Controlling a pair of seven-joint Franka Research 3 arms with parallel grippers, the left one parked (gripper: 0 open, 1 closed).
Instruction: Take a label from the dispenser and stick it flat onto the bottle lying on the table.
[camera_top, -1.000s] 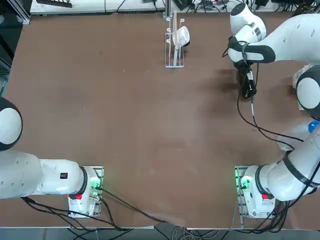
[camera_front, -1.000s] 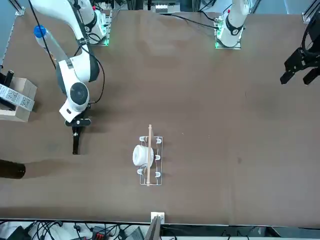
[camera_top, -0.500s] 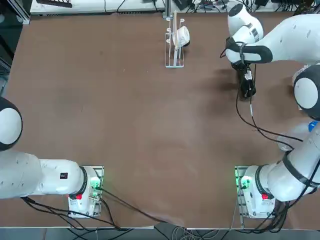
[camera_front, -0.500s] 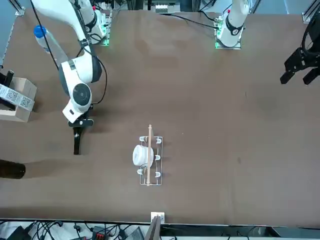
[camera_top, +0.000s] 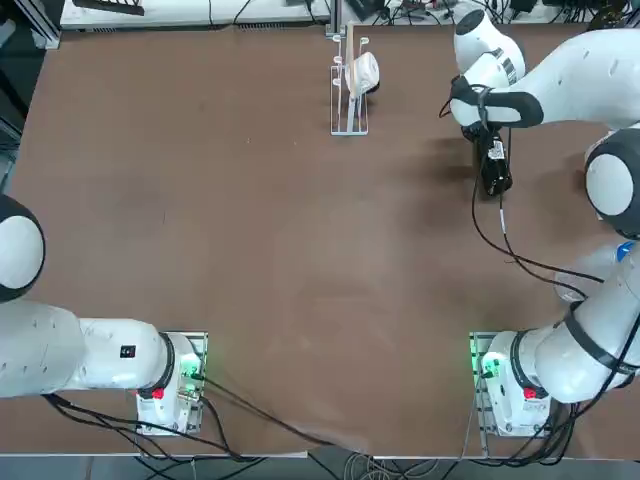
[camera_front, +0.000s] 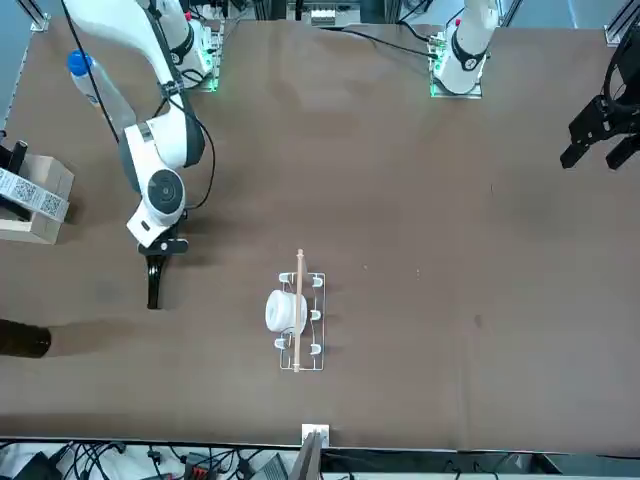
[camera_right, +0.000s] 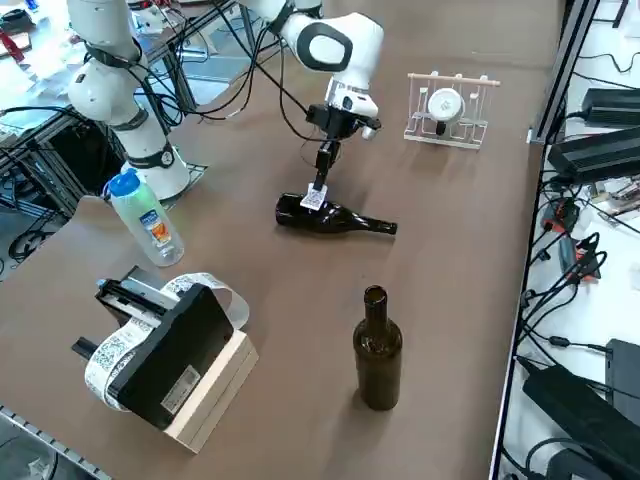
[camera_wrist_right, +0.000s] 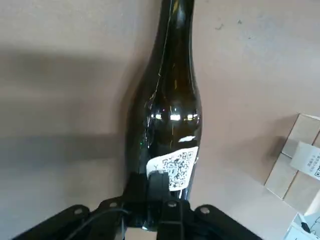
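The right tool (camera_wrist_right: 159, 186), fingers pressed together on the label (camera_wrist_right: 176, 167), is barely shifting over the bottle (camera_right: 330, 216). The label is already lying on the bottle's body, so the sticking is probably nearing its end.

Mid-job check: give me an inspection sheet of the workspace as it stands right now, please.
Surface: brown table, bare in the middle.
Job's things: dark glass wine bottle lying on its side; small white printed label on its body, at the fingertips; black label dispenser on a wooden block, strip curling out.
Clutter: upright dark glass bottle; clear plastic bottle with blue cap; clear acrylic rack holding a white lump.
Grippers: right gripper over the lying bottle, jaws shut on the label.
Cables: black cable trailing from the right arm.
Surroundings: equipment and cords beyond the table edge.
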